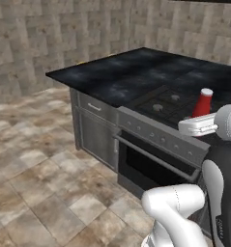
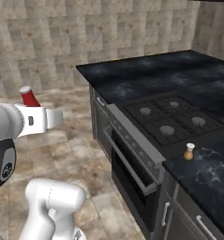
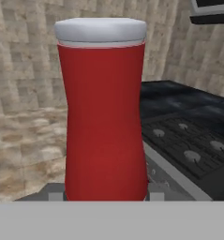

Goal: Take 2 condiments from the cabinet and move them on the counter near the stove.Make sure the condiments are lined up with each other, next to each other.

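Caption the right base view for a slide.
Gripper carrying the slim red white-capped bottle toward the glossy black counter, where a short orange-brown bottle stands beside the four-burner stove.

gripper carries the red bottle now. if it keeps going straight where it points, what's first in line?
Likely the stove and the counter behind it, ahead past the red bottle in the gripper; depth is unclear, and it may pass above them.

White arm (image 1: 177,205), dark joints
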{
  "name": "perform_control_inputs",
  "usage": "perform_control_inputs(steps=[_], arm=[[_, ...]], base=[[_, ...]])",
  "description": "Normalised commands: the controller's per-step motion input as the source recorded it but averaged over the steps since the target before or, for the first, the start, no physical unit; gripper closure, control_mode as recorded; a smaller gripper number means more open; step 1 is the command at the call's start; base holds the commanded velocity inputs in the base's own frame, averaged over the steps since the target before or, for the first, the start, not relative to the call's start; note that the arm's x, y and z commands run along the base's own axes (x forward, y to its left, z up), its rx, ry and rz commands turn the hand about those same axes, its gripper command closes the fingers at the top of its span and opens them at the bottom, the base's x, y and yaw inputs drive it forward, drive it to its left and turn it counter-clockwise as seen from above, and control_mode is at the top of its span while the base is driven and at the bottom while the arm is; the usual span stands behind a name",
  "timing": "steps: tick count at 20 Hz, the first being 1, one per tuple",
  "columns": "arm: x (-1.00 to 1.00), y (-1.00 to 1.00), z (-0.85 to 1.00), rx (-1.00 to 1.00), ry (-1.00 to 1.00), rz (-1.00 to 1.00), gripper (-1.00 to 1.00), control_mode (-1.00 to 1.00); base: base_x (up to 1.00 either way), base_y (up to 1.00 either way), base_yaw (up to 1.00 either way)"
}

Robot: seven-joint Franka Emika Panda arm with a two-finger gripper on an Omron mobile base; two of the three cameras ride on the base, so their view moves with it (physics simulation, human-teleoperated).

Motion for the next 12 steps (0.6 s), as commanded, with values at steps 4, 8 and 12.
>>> perform_control_inputs(steps=[4,8,12], arm=[[0.0,0.0,0.0,0.0,0.0,0.0,1.0,1.0],[0.0,0.0,0.0,0.0,0.0,0.0,1.0,1.0],[0.0,0.0,0.0,0.0,0.0,0.0,1.0,1.0]], base=[[0.0,0.0,-0.41],[0.0,0.04,-0.38],[0.04,0.13,-0.33]])
